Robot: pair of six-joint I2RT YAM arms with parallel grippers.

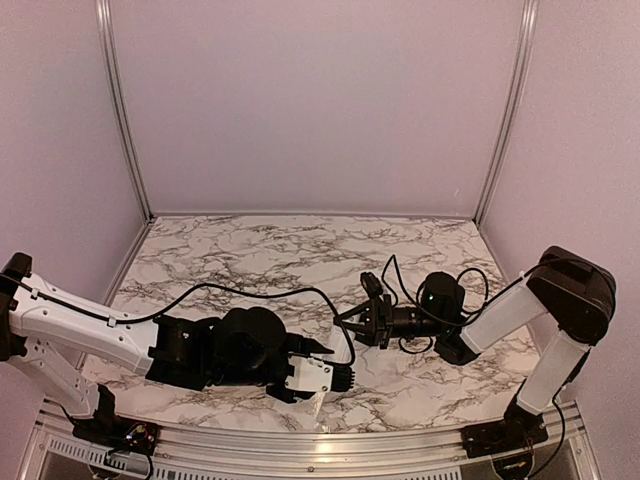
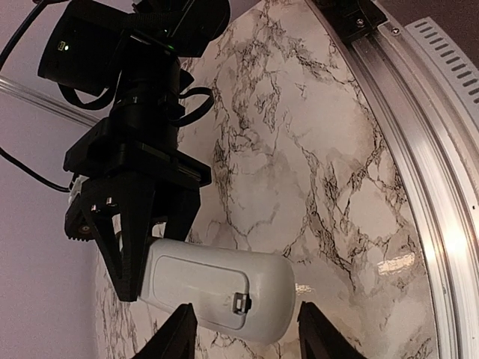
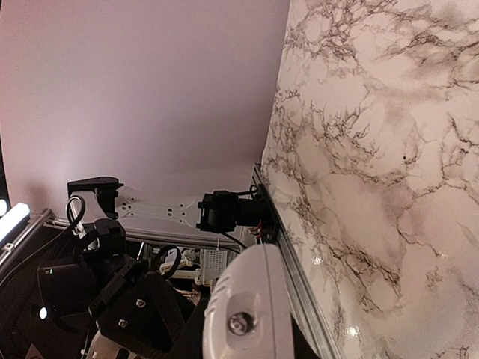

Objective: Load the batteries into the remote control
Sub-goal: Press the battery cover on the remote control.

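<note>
Right claw (image 2: pixel 247 318) gripping remote control (image 2: pixel 217 288), marble table (image 2: pixel 337 149)

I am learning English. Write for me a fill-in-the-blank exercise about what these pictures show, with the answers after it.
1. The right gripper holds a ___ remote control between its fingers.
2. The left gripper, close to the remote control, is ___ in colour.
3. The table has a ___ pattern with dark veins.

Missing words: white; black; marble.
</note>
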